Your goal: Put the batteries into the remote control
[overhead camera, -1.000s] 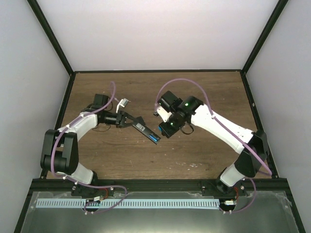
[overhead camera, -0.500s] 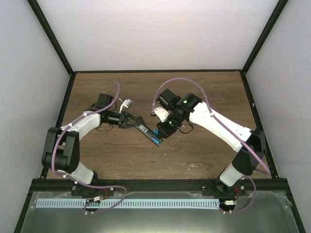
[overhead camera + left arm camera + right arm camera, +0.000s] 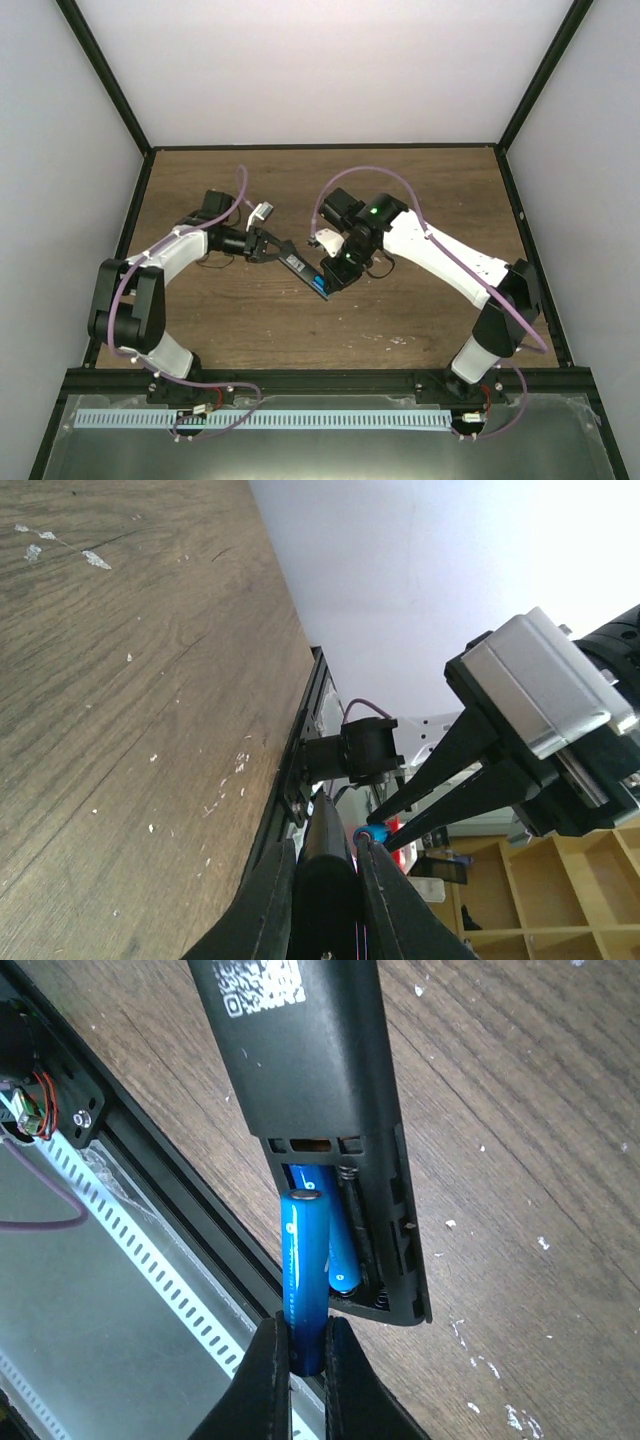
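My left gripper [image 3: 266, 247] is shut on one end of the black remote control [image 3: 300, 268] and holds it above the table, back side up, with the battery bay open. In the right wrist view, one blue battery [image 3: 343, 1250] lies inside the remote's [image 3: 300, 1050] bay. My right gripper [image 3: 305, 1360] is shut on the second blue battery [image 3: 304, 1280], which lies alongside the first at the bay's open slot. In the left wrist view, the left gripper [image 3: 326, 848] clamps the remote [image 3: 328, 880], and the held battery's tip [image 3: 376, 833] shows between the right gripper's fingers [image 3: 440, 780].
The wooden table [image 3: 400, 200] carries pale specks of debris [image 3: 398, 341] near the front right. The black front rail [image 3: 150, 1190] and a perforated metal strip [image 3: 130, 1260] lie along the table's front edge. White walls enclose the table on three sides.
My right gripper has moved left and down with the battery to the remote's open end. The left gripper has shifted slightly right, still holding the remote.
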Tool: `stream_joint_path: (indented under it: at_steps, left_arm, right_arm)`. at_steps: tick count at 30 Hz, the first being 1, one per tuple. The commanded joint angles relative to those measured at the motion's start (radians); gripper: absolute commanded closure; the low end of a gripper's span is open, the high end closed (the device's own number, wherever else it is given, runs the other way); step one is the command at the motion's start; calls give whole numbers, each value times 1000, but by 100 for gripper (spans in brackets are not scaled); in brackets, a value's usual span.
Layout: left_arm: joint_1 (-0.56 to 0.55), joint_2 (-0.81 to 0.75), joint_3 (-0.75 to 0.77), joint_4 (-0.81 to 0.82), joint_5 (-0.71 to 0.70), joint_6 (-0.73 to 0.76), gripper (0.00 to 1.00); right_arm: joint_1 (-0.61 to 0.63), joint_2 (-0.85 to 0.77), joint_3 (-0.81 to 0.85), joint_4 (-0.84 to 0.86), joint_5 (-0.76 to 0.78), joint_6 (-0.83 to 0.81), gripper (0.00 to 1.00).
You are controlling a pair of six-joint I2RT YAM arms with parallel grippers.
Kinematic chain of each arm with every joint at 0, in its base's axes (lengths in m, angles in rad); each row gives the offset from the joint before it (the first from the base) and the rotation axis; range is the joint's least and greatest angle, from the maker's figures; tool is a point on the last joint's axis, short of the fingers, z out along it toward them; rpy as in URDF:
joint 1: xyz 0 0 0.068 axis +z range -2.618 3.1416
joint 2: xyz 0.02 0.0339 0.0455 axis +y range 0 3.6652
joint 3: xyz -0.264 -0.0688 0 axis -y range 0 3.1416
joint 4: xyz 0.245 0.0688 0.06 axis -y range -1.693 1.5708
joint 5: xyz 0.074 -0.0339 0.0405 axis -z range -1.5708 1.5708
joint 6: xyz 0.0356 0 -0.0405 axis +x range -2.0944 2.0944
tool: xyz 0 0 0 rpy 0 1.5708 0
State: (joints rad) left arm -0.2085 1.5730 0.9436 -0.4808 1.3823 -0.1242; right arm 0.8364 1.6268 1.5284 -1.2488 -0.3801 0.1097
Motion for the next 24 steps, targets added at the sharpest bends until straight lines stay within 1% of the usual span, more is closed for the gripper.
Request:
stream_joint_path:
  at_steps: [1,7,13,24]
  left_arm:
    - [-5,22,32,-43,48,58,100]
    - [-5,37,55,-94,58,106,100]
    - [-5,41,58,-103,69,113,100]
    - [-6,35,49,-107,87,124,100]
  right_arm:
    - [13,10,-12,-26,-18,14,99]
    - [15,10,-29,-33,7,26,99]
    - [17,24,-39,-37,22,34,99]
    - [19,43,8,-18,85,44,99]
